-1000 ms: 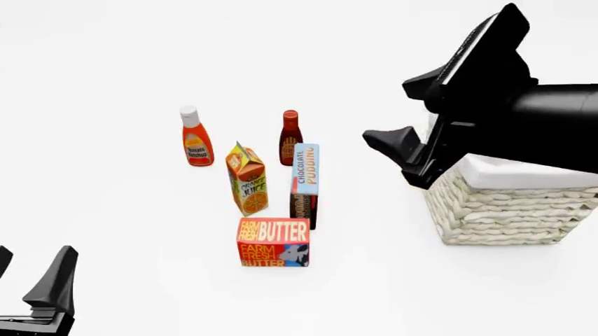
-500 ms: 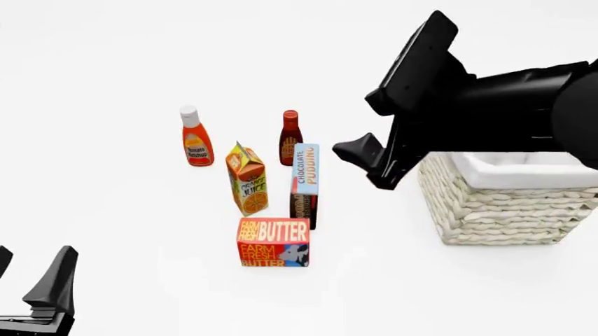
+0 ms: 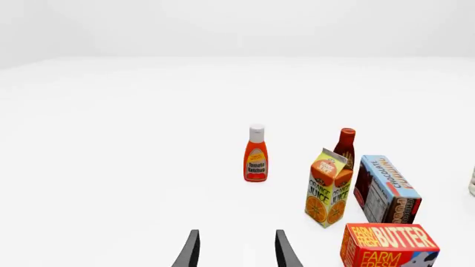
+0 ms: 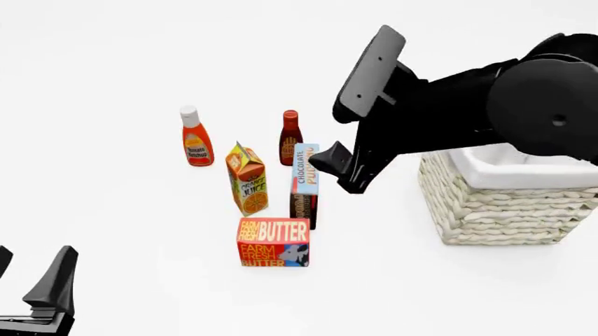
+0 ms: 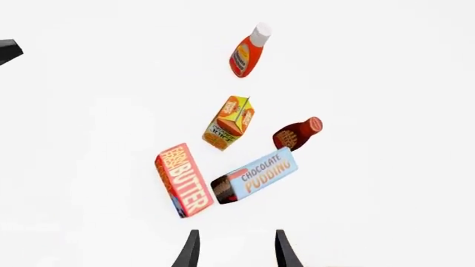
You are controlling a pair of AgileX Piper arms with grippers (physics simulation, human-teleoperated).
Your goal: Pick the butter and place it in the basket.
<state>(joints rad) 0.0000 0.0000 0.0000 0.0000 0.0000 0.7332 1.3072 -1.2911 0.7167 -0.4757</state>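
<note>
My fingers are spread apart on both sides and grip nothing. On my right gripper point(image 5: 233, 251) the two dark fingertips point(image 5: 190, 250) show with an open gap between them, and the white table point(image 5: 89, 111) is all that lies in that gap. My right gripper point(image 4: 338, 166) hangs in the air above the table, just to the right of the chocolate pudding box and left of the basket. My left gripper point(image 3: 233, 251) is parted the same way; it point(image 4: 28, 290) sits low at the near left corner of the front view, well apart from all the groceries.

The basket point(image 4: 505, 206) is the largest thing here, a cream woven square with white cloth folded over its rim, standing at the right of the table; my right arm crosses above it.

The butter point(image 4: 273, 242) lies on its long side on the table, nearest of the groceries to my side, well to the left of the basket. It is just in front of the chocolate pudding box point(image 4: 304, 185), a tall narrow one. Left of that box stands the orange juice carton point(image 4: 248, 179). Behind it, further left, is the ketchup bottle point(image 4: 195, 137) with a white cap, and behind the pudding box a dark brown sauce bottle point(image 4: 290, 137) with a red cap.
</note>
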